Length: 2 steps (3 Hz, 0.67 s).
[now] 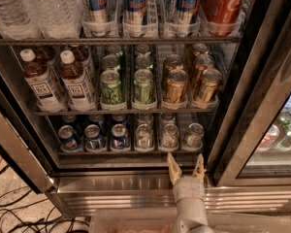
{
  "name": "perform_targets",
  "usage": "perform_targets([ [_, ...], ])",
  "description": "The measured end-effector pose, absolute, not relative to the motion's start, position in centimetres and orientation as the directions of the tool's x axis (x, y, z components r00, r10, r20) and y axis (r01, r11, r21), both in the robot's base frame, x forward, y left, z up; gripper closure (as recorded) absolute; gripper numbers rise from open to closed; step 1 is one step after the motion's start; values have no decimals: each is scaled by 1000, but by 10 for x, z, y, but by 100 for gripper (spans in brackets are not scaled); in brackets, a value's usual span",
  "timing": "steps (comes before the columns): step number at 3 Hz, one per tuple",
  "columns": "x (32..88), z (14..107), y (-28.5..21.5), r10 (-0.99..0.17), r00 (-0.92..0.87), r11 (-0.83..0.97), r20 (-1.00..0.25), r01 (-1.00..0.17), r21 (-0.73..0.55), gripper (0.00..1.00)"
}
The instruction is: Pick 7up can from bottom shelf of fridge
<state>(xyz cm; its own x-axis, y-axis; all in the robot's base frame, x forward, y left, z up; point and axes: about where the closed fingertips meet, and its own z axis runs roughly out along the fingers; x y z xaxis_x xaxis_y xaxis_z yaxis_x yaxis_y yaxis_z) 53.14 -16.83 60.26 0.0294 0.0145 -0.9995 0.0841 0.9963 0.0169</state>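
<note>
Wide open and empty, my gripper (186,168) hovers just outside the ledge of the bottom shelf (126,160), lined up under the 7up can (193,136) at the row's right end so I can reach straight in.

The fridge (136,188) frame is brushed stainless steel, dully reflective. Its bottom shelf (131,154) is a dark wire rack with clear, glossy plastic lanes. At that shelf's right end the 7up can (193,135) has a shiny aluminium top. Just below the shelf, the claw (185,160) has matt beige fingers, spread apart, on a smooth grey body.
</note>
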Motion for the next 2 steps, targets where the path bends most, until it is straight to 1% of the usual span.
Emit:
perform_targets([
  [1, 532, 603, -168, 14, 31, 996, -999, 87, 17, 41],
  [2, 536, 604, -171, 19, 31, 994, -999, 103, 22, 39],
])
